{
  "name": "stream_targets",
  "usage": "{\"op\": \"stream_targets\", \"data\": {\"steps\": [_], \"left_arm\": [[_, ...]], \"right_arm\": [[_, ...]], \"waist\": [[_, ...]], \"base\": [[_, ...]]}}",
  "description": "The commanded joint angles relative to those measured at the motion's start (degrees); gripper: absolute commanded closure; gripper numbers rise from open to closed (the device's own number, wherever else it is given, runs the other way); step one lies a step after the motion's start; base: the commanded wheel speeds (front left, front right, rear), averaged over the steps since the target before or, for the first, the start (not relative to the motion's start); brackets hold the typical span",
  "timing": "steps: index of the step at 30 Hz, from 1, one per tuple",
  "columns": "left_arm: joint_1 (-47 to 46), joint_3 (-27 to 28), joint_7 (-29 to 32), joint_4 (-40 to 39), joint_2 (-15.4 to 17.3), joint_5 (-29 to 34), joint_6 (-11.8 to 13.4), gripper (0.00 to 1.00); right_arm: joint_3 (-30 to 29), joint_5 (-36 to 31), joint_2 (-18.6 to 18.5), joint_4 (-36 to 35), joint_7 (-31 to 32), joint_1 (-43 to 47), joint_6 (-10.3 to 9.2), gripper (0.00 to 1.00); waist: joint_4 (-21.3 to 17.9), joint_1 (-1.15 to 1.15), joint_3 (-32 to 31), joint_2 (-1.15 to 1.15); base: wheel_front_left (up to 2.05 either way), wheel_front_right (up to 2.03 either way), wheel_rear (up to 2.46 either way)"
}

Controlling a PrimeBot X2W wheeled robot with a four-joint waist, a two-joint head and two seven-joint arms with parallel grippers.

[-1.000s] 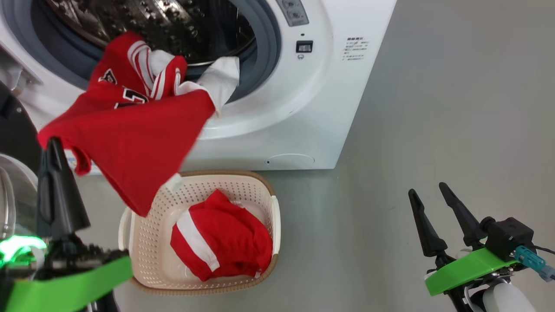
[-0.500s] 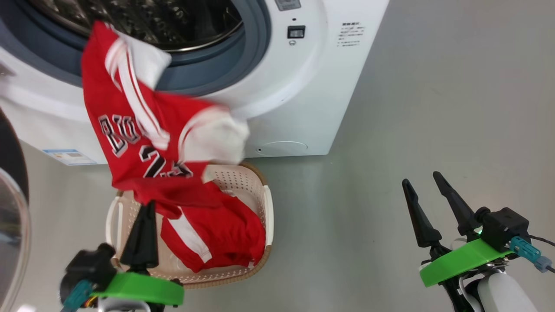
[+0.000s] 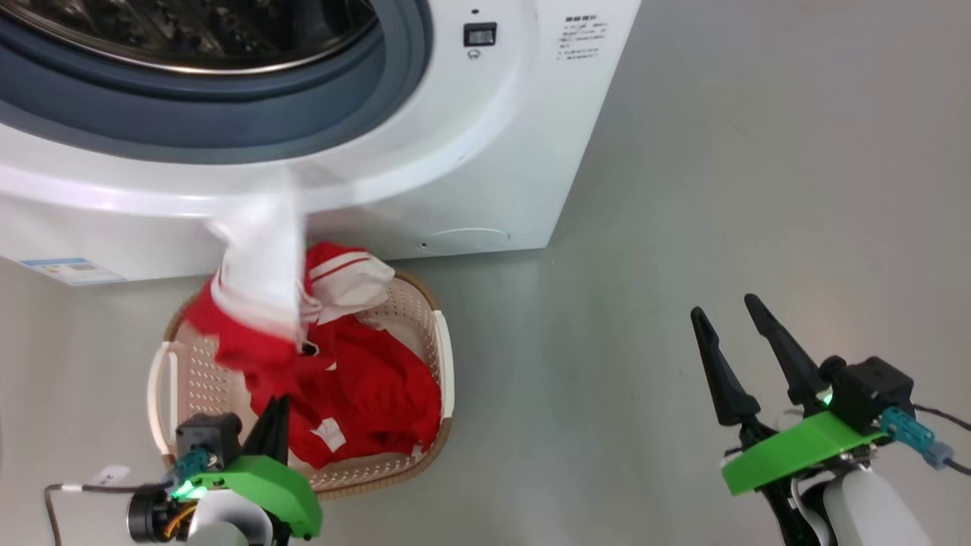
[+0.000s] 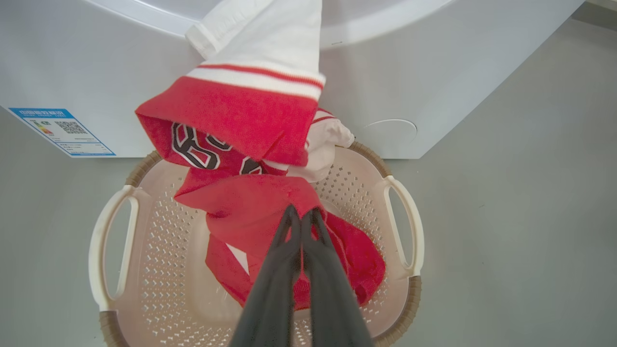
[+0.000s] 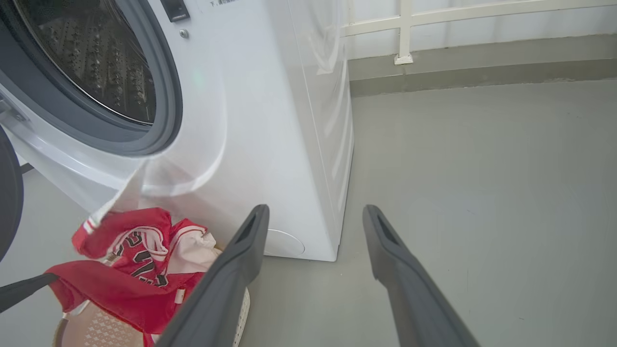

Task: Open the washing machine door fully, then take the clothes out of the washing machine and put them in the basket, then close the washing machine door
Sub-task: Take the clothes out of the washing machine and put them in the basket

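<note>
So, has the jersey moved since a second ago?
Yes. The jersey has come down from the mouth of the washing machine to the basket, pinched in the shut left gripper.

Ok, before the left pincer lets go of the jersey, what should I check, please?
1. Left pincer shut on the jersey: ok.
2. Jersey above the basket: ok.
3. Jersey wholly inside the basket: not ok, its white end is up by the washing machine.
4. Drum free of clothes: cannot tell, part of it is out of view.
5. Right pincer open and away from the basket: ok.
</note>
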Motion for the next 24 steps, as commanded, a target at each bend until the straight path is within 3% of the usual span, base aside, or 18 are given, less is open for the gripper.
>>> {"op": "stream_targets", "data": {"steps": [1, 10, 24], "left_arm": [[-2.01, 1.9, -0.6, 2.71, 0.91, 0.12, -0.75, 1.0], [-10.81, -0.6, -0.61, 21.67, 0.71, -1.4, -2.0, 1.0], [-18.62, -5.6, -0.6, 29.5, 2.89, -5.05, -2.06, 1.0]], "right_arm": [[1.56, -0.05, 0.0, -1.21, -0.68, -1.41, 0.16, 0.0], [2.54, -0.09, 0.34, -1.37, -0.68, -3.1, 0.16, 0.0], [3.33, -0.4, 1.03, -2.18, -0.68, -5.57, 0.16, 0.0]], "waist": [[-0.62, 0.0, 0.83, 0.0], [-2.11, 0.0, 4.24, 0.0], [-4.7, 0.0, 10.87, 0.0]], "base": [[0.0, 0.0, 0.0], [0.0, 0.0, 0.0], [0.0, 0.0, 0.0]]}}
